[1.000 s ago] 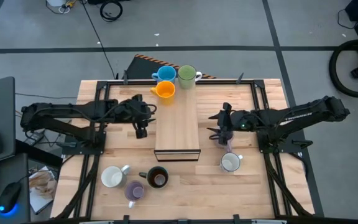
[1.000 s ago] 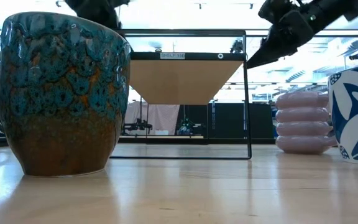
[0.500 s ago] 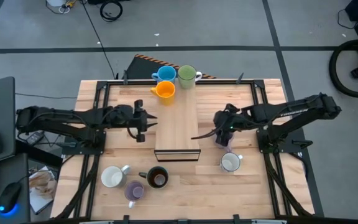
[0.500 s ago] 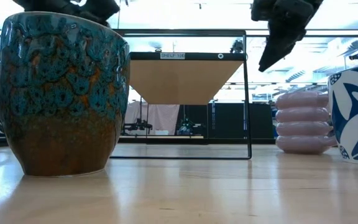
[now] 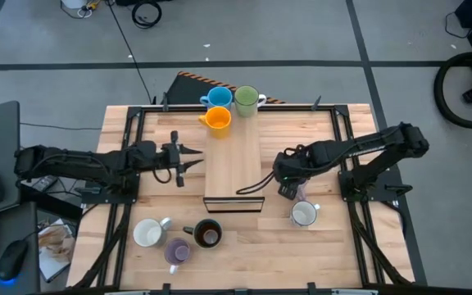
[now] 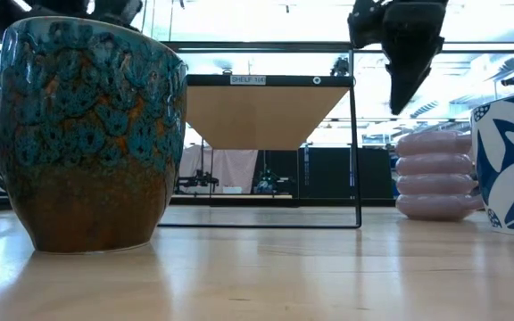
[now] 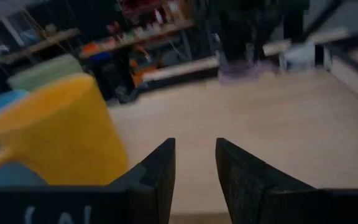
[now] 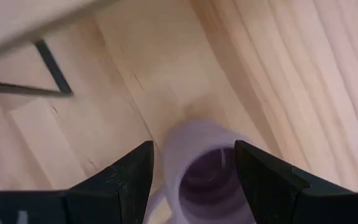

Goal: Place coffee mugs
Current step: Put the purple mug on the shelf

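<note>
Right wrist view puts the right gripper (image 8: pixel 191 163) spread wide directly over a lilac mug (image 8: pixel 207 171), likely lined up for a grasp. Farther off, the left gripper (image 5: pixel 180 156), partly parted and empty, faces the orange mug (image 5: pixel 217 118) on the shelf (image 5: pixel 233 168).

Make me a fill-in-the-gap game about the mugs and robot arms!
1. The right gripper hangs open above a ____ mug.
2. On the shelf, beside the blue mug and the green mug, stands an ____ mug.
3. The left gripper holds ____.
4. Of the three mugs at the near left, the middle one is ____ inside.

Missing words: lilac; orange; nothing; dark
</note>
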`<state>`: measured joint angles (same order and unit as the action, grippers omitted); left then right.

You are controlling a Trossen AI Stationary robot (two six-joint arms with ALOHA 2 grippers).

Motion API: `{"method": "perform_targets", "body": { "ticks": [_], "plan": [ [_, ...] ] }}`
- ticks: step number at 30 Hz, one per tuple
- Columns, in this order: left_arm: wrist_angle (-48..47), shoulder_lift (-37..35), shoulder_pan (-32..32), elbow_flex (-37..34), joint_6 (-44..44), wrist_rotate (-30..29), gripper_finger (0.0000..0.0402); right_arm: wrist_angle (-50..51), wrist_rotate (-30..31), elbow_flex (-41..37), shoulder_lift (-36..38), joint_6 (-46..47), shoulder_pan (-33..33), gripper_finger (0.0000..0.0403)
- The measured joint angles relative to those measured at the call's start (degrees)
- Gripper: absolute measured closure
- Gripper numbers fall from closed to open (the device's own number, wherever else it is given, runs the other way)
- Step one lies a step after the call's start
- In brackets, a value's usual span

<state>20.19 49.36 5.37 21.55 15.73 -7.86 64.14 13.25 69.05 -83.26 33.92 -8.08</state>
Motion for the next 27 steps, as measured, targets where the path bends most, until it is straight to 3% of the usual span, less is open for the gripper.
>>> {"method": "perform_targets", "body": {
  "ticks": [6, 12, 20, 27],
  "plan": [
    [3.44, -3.00, -0.02, -2.78, -1.59, 0.00, 0.0281, 6.77, -3.58, 2.85, -3.72, 8.25, 1.06, 0.0174],
    [3.72, -4.14, -0.02, -5.17, -5.49, 0.02, 0.0281, 6.81, -7.81, 2.96, -6.58, 12.74, 3.60, 0.0169],
    [4.16, -4.80, -0.02, -5.12, -6.88, -0.41, 0.0281, 4.51, -9.70, 2.96, -12.04, 9.88, 5.55, 0.0171],
    [3.45, -4.78, -0.02, -5.12, -7.61, -0.42, 0.0281, 4.79, -8.52, 2.93, -14.76, 4.34, 6.03, 0.0226]
  ]
}}
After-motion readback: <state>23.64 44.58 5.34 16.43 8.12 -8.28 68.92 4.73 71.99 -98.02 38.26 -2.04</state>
